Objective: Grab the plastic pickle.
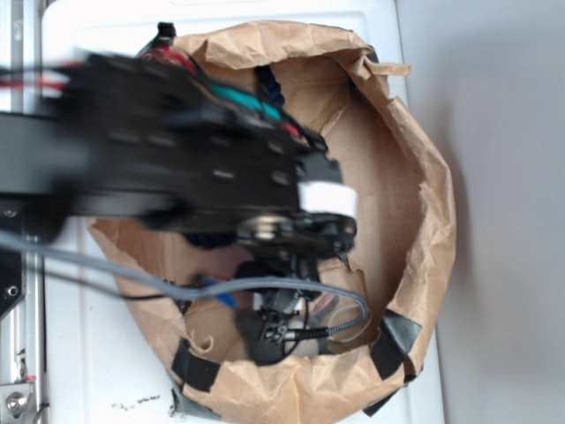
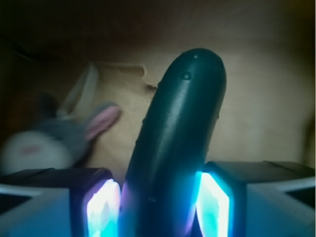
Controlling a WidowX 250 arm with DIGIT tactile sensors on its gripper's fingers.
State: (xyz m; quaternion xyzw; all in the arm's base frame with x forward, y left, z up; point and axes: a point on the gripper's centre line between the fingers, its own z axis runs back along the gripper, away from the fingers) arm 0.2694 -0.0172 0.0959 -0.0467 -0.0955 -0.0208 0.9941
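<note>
Claw point(image 2: 158, 207) pinching plastic pickle point(image 2: 177, 143), grey plush mouse point(image 2: 54, 140) just left, brown paper bag wall point(image 1: 424, 221) all around

The exterior view looks straight down on the paper bag point(image 1: 415, 177) from above; the wrist view sits close inside that bag, facing its floor.
</note>
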